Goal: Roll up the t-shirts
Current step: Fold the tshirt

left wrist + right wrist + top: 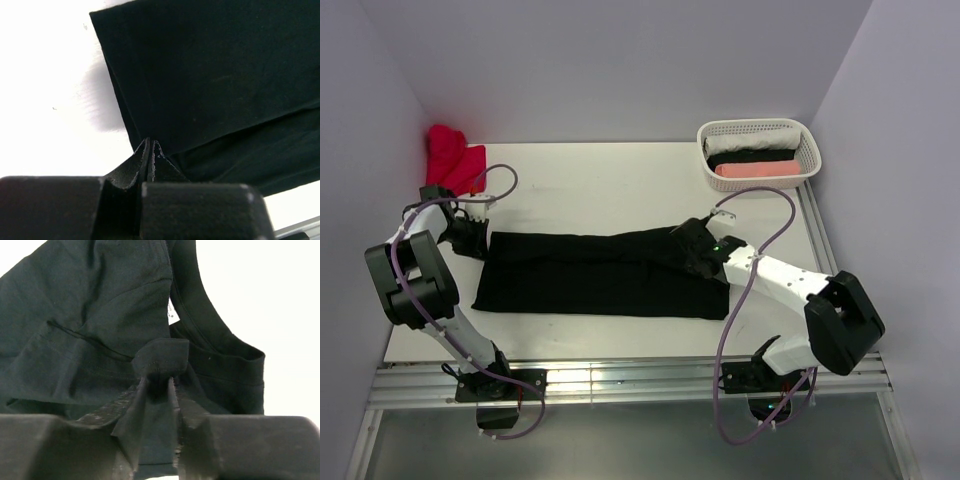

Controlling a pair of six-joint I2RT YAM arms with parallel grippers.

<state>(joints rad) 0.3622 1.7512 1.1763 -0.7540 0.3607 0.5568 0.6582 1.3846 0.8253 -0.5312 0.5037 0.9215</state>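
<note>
Closest to the right wrist lens, the right gripper (157, 382) is clenched on a bunched fold of the black t-shirt (90, 305), with a hemmed edge pushed up between its two fingers. Just beyond that pinch lies the curved neck opening, and a small white label (172, 314) peeks out from under an overlapping layer of cloth. In the left wrist view, the left gripper (151, 150) has its fingers pressed together on the corner of the shirt's upper folded layer, a lower layer spreading out to the right beneath it. From above, the black t-shirt lies flat on the white surface (600, 180) as a long band folded lengthwise, stretched between the two arms. The left gripper holds its left end and the right gripper holds its right end, where the cloth is gathered and slightly raised. A red t-shirt (450, 158) sits crumpled in the far left corner of the surface, well apart from the black one. At the far right corner stands a white lattice basket (810, 140) holding three cloth rolls side by side: a white roll (750, 143) farthest back, a black roll (750, 157) in the middle and a pink roll (755, 170) nearest the arms.
</note>
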